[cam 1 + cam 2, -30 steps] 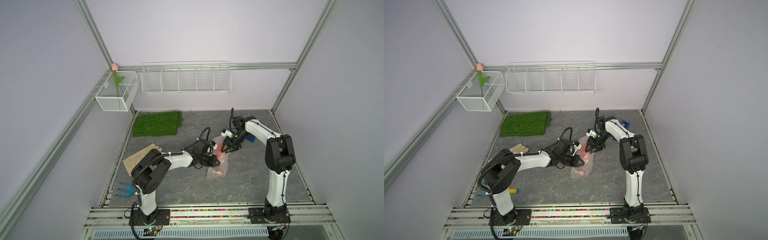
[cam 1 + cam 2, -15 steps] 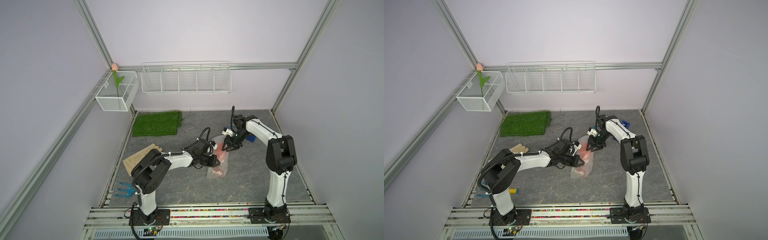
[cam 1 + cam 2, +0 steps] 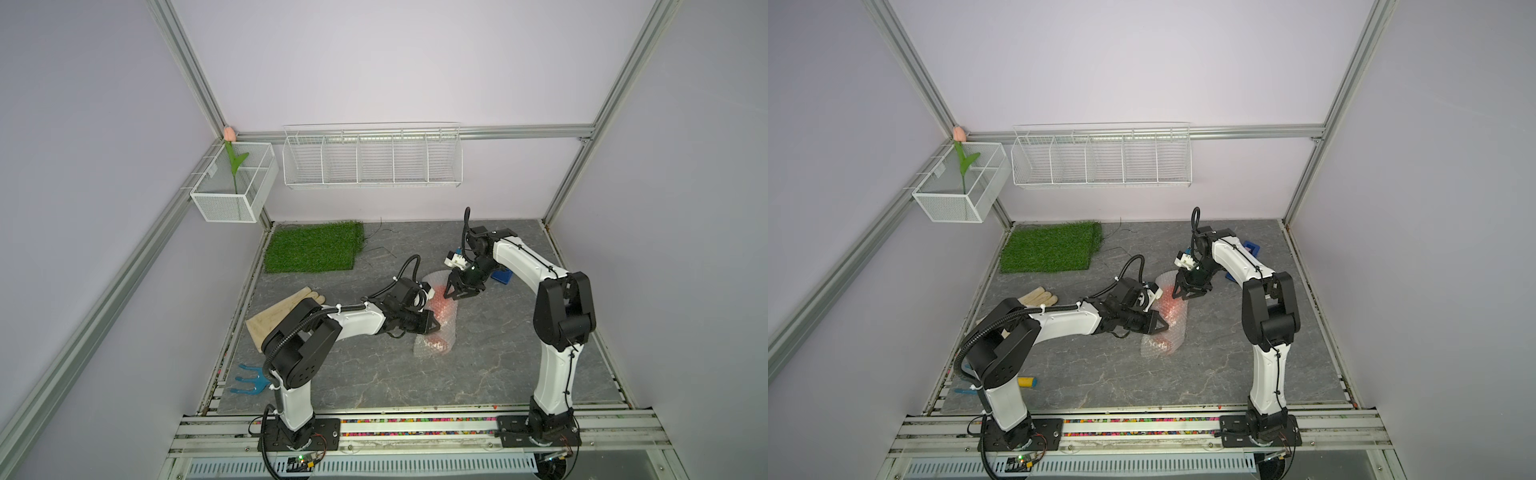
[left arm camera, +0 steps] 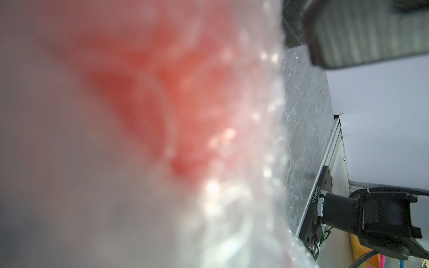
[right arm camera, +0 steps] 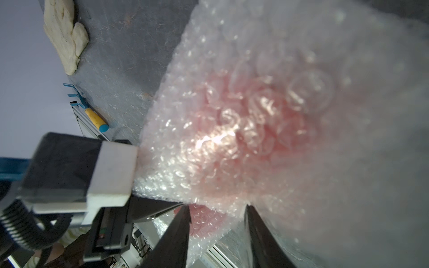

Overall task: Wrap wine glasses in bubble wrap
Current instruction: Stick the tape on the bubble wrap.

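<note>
**A:** Where's the goblet?

**B:** Lying on the worktop between the arms, rolled inside the wrap. Its long axis runs from the robot's side toward the back wall, slightly skewed. The film blurs which end is the cup.

**A:** And the claws?

**B:** The left claw is closed, tip against the wrap's side. I can't tell whether it pinches film. The right claw stands about half open astride the far edge, clamping nothing I can see.

**A:** What could go wrong?

**B:** The film looks springy. If the left claw lifts off, the wrap may unwind. If the right claw closes off-centre, it could drag the film and roll the goblet out an open end.
</note>
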Robot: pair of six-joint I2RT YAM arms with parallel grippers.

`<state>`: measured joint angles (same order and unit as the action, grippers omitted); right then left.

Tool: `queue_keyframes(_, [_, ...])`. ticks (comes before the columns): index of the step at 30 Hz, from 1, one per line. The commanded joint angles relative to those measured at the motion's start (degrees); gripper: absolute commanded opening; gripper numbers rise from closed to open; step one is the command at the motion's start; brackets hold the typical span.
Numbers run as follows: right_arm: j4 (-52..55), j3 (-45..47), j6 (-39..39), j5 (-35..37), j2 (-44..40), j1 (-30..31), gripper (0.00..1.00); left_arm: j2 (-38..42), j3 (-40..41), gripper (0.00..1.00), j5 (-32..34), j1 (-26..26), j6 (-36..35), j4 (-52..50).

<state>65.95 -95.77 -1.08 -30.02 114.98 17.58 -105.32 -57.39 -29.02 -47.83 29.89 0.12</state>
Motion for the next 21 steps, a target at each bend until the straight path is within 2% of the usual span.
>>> queue_keyframes(1, [2.12, -1.97, 0.74, -1.46, -4.44, 1.57, 0.42, -0.96, 1.97, 0.12, 0.89, -0.14, -0.01, -6.01])
queue_keyframes(10, [2.21, 0.07, 0.94, -3.24, -6.87, 4.51, 0.40, -1.50, 1.40, 0.12, 0.96, -0.11, -0.36, -6.36])
queue_keyframes(21, [0.41, 1.38, -0.33, -1.82, -2.64, 4.39, 0.39, -1.33, 1.40, 0.12, 0.94, -0.15, -0.56, -6.71])
